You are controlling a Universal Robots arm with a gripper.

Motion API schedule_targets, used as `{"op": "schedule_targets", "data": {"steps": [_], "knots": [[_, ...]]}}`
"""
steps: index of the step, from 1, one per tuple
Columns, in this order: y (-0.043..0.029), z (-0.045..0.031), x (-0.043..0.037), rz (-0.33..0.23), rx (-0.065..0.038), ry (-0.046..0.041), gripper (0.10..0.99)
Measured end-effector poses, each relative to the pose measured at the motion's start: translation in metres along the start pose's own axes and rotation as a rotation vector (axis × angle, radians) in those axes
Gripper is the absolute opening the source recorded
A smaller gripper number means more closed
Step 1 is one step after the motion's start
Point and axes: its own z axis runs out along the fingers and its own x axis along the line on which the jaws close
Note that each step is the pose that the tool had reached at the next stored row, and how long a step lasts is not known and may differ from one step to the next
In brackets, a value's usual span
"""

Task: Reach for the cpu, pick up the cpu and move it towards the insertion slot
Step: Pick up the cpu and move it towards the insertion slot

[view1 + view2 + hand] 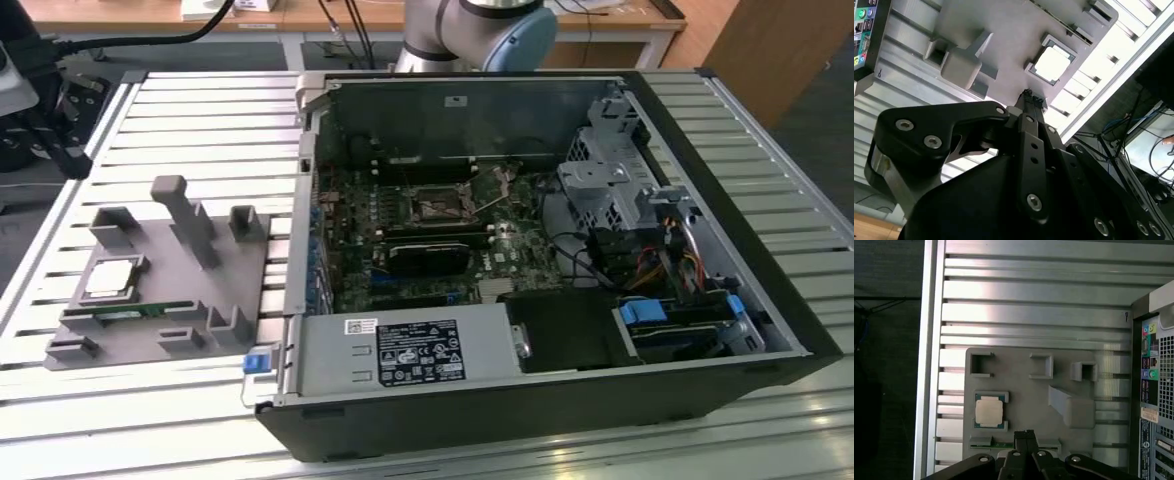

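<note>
The cpu (114, 278) lies flat in a square pocket of the grey holder plate (200, 290) on the exterior view's left, silver top up. Both wrist views look down on the cpu (989, 411) (1052, 64). My gripper (1025, 434) hovers above the holder, fingertips (1028, 95) pressed together and holding nothing. It is a short way off the chip's side, over the plate's edge. The insertion slot (438, 205), a silver-framed square socket with a dark centre, sits on the motherboard inside the open computer case.
A green memory stick (127, 312) (999, 444) lies in the holder beside the cpu. Grey posts (187, 215) stand up from the plate. The open case (534, 400) fills the slatted table's (200, 120) middle, and its wall (1154, 390) borders the holder.
</note>
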Motion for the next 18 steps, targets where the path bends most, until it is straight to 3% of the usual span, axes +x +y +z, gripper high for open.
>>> {"op": "schedule_targets", "data": {"steps": [18], "knots": [[0.0002, 0.0023, 0.0131, 0.0, 0.0, -0.0001, 0.106]]}}
